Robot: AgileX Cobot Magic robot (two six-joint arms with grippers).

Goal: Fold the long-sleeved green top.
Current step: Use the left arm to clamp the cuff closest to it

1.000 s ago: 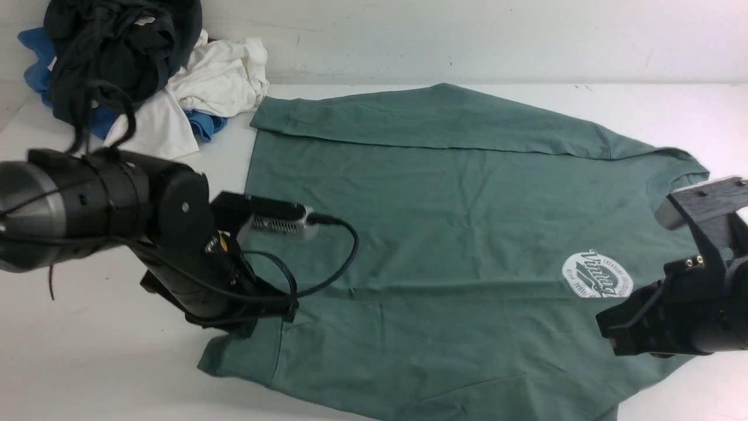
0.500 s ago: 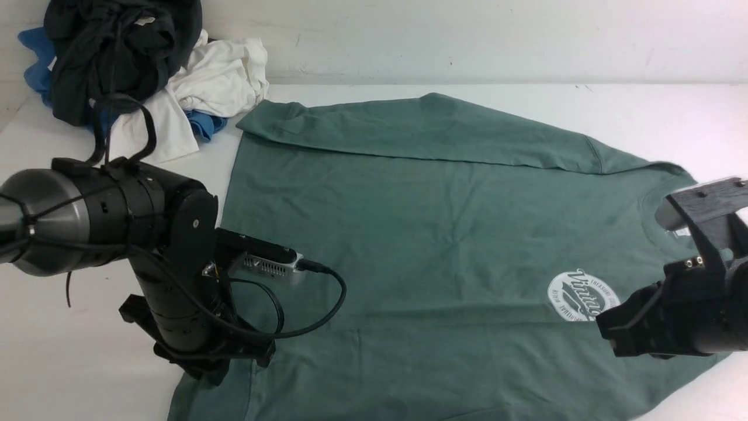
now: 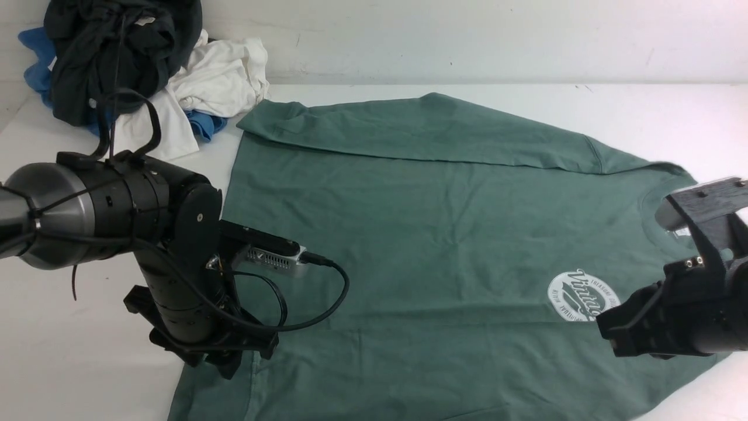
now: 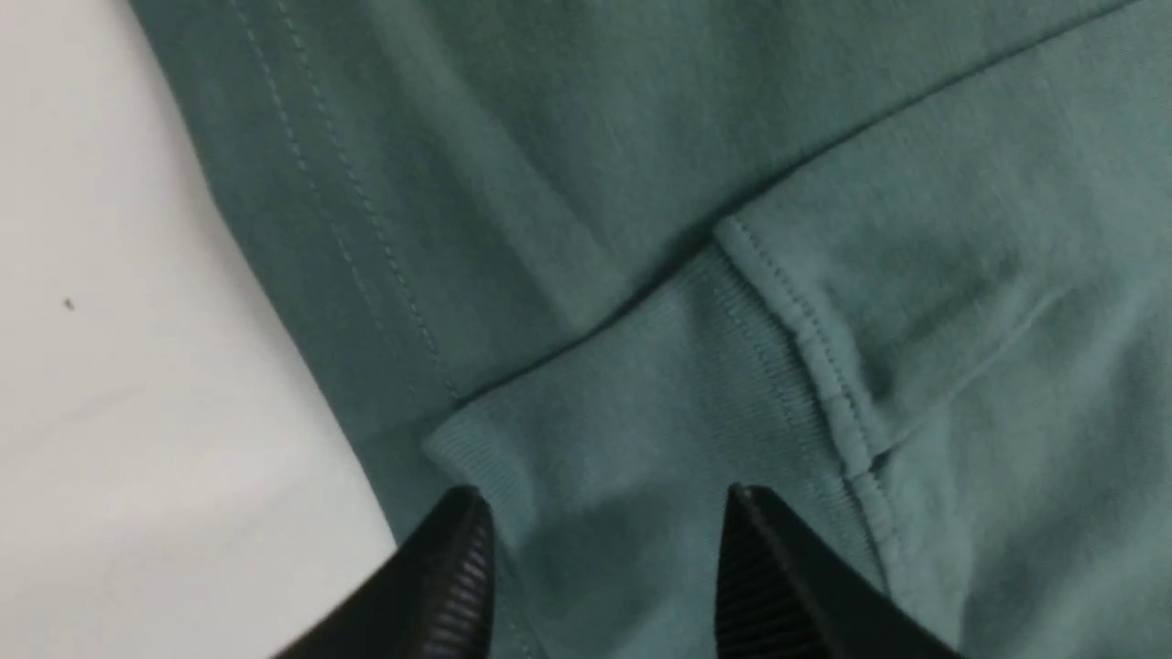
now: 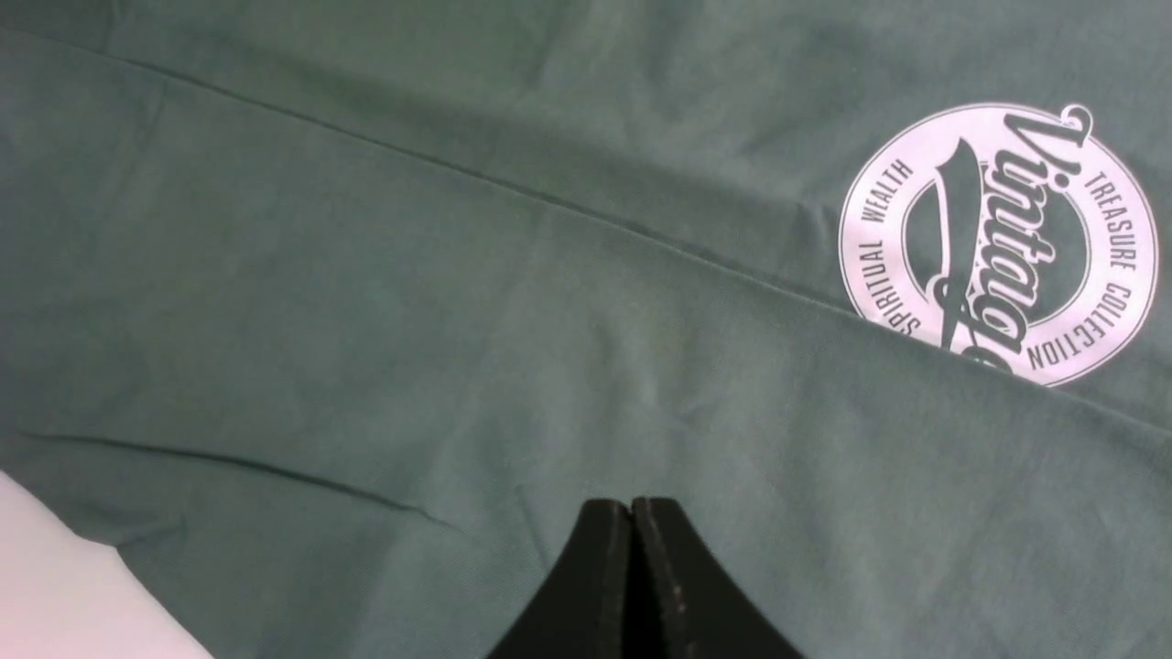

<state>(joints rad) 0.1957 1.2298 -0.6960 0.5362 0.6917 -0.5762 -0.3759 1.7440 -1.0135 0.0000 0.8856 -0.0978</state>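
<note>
The green long-sleeved top (image 3: 421,234) lies spread flat on the white table, collar to the right, with its white round logo (image 3: 581,295) near my right arm. Both sleeves are folded in along the body. My left gripper (image 3: 228,365) is at the top's near left corner. Its jaws (image 4: 600,503) stand open just over the ribbed sleeve cuff (image 4: 586,412), which lies loose on the body by the hem. My right gripper (image 3: 608,336) hovers shut (image 5: 632,503) over the near sleeve beside the logo (image 5: 998,243), with nothing between its fingers.
A pile of other clothes sits at the back left corner: a black garment (image 3: 117,52), a white one (image 3: 216,76) and a blue one (image 3: 204,126). The wall runs right behind the table (image 3: 58,362).
The top slid left and toward the near edge with my left gripper. That gripper then opened, let go of the cuff and lifted slightly. The right arm stayed still.
</note>
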